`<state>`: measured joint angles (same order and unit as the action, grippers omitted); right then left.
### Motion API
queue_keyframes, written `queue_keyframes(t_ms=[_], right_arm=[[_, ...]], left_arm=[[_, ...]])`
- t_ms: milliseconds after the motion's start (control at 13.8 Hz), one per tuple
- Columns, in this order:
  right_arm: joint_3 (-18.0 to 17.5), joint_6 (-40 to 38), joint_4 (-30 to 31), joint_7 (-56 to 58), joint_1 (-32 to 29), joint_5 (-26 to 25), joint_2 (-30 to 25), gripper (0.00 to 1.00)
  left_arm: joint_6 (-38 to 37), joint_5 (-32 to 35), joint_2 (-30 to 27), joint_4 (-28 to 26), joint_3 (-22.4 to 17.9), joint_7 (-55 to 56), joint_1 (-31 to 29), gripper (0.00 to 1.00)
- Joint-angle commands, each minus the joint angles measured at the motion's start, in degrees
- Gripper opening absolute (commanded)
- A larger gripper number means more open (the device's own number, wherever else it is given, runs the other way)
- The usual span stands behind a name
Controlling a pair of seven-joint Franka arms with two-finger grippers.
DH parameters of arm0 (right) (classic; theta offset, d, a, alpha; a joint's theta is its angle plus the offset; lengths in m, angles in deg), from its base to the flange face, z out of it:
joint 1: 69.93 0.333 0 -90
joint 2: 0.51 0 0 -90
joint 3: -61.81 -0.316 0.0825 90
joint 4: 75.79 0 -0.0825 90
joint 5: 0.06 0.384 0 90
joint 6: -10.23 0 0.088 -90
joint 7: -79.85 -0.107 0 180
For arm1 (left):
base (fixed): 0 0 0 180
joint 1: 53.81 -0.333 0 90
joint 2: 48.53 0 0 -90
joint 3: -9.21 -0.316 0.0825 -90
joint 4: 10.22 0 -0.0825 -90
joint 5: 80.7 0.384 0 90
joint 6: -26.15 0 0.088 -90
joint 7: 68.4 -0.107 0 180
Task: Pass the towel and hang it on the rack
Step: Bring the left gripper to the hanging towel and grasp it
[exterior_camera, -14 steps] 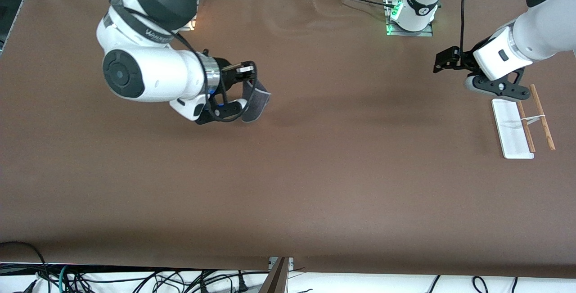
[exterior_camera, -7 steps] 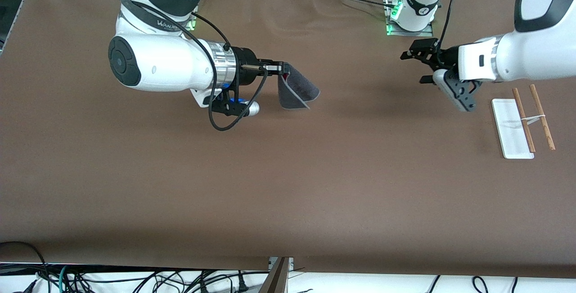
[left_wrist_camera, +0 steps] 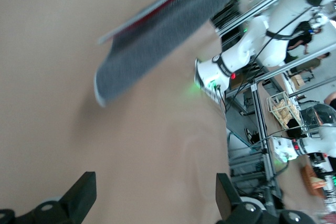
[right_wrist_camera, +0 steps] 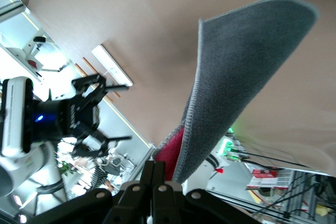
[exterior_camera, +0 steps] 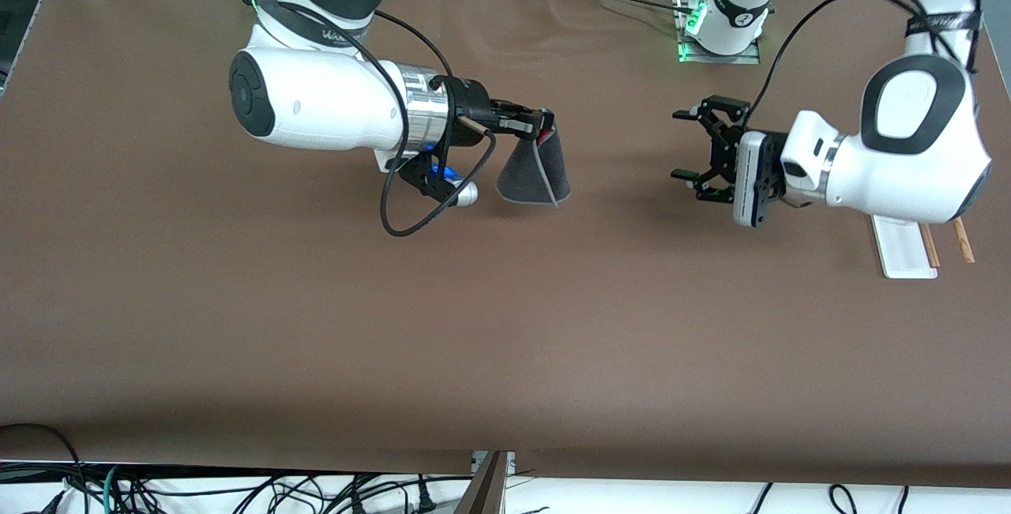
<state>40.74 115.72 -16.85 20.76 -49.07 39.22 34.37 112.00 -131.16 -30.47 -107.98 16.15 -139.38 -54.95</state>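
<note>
Right tool (exterior_camera: 543,125) is pinching the towel (exterior_camera: 537,174) over the table (exterior_camera: 505,324); left tool (exterior_camera: 685,144) is hovering spread wide, facing it.

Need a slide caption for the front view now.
Right tool holds the towel up; open left tool faces it.
</note>
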Motion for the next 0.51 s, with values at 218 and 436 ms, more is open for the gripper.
queue_keyframes(t_ms=[218, 436], right_arm=[[-0.29, 5.86, -0.49, -4.54, 3.57, 0.63, 1.06, 0.00], [-0.20, 7.80, -0.49, -5.60, 4.71, 0.36, 1.33, 0.00]], left_arm=[[8.01, -14.20, 7.95, 0.64, 0.36, -23.05, 1.23, 0.74], [9.94, -20.46, 9.88, 0.38, 0.36, -27.71, 2.46, 0.73]])
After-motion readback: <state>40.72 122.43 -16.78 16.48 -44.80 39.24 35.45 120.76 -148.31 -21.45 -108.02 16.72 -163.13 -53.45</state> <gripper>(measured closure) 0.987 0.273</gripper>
